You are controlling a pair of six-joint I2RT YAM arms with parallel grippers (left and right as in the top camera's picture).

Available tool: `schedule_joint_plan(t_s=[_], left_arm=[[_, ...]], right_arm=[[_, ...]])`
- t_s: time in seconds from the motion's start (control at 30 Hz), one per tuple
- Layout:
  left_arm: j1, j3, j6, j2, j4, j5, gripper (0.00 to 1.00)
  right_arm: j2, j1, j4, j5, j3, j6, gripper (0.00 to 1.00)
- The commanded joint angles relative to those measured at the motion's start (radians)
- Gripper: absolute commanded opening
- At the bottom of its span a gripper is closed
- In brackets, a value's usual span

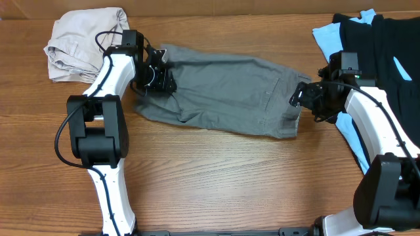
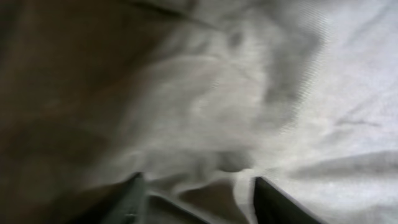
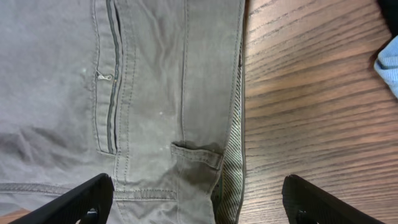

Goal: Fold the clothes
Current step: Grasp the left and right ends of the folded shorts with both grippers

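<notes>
The mid-grey shorts [image 1: 223, 92] lie spread flat across the middle of the table. My left gripper [image 1: 159, 80] is down on their left end; in the blurred left wrist view its jaws [image 2: 196, 200] stand apart with a ridge of grey cloth [image 2: 249, 93] between them, not pinched. My right gripper [image 1: 300, 98] hovers wide open at the shorts' right end. The right wrist view shows this gripper [image 3: 199, 199] straddling the waistband edge, with the welt pocket [image 3: 111, 81] and the striped pale lining [image 3: 231, 180] in sight. Nothing is held.
A crumpled beige garment [image 1: 82, 42] sits at the back left. A black garment [image 1: 387, 46] lies over a light-blue one [image 1: 328, 33] at the back right, beside my right arm. Bare wooden table [image 3: 311, 112] runs along the shorts' waistband.
</notes>
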Motion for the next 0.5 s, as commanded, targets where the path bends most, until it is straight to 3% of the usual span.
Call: schedule_joint_plan(t_s=[0.0,0.47], left_arm=[[-0.011,0.017,0.042,0.029,-0.024,0.055,0.66],[-0.006,0.363,0.282,0.029,-0.506,0.204,0.70]], right_arm=[[0.006,-0.003,0.007,-0.008,-0.015,0.005,0.90],[0.006,-0.003,0.007,-0.008,-0.024,0.019,0.91]])
